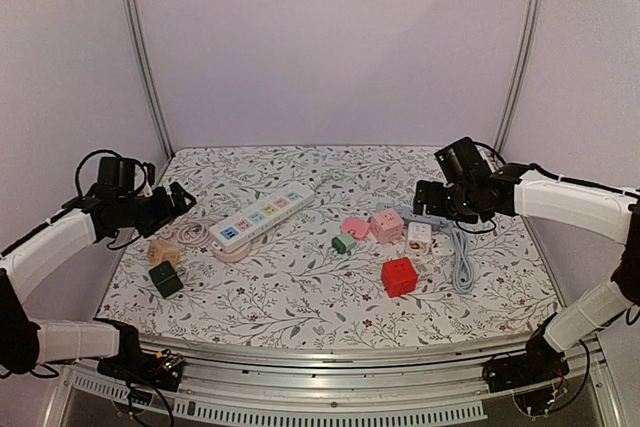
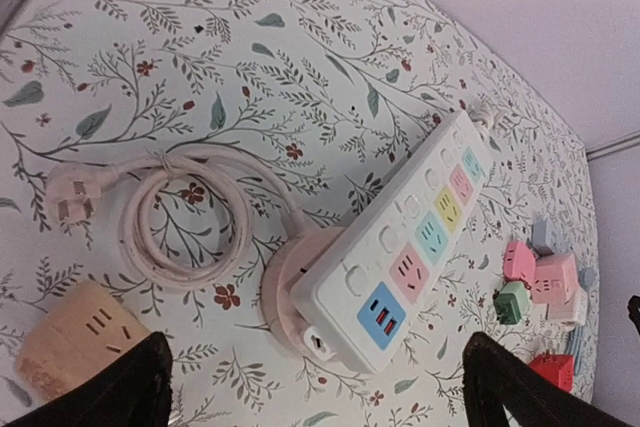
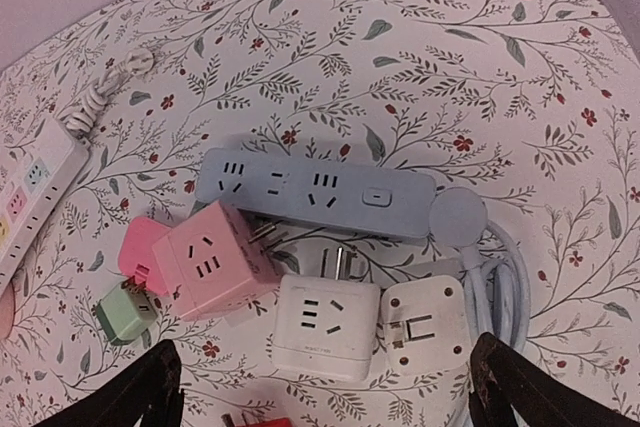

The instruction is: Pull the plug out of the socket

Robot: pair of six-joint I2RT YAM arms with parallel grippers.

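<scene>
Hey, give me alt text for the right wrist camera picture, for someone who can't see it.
A grey-blue power strip lies on a floral tablecloth, with a pink cube adapter, a white cube adapter and a small green adapter clustered just below it. The open right claw frames the bottom corners.

Floral-print tablecloth (image 1: 300, 297); white power strip (image 1: 262, 216) with pastel sockets; pink cube (image 1: 387, 225); red cube (image 1: 399, 276).

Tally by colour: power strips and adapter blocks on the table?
Power strips: 2, white strip, blue-grey strip
Pink blocks: 2, larger pink block, smaller pink block
White blocks: 2, first white block, second white block
Light green block: 1
Red block: 1
Dark green block: 1
Beige block: 1
Total: 10
</scene>
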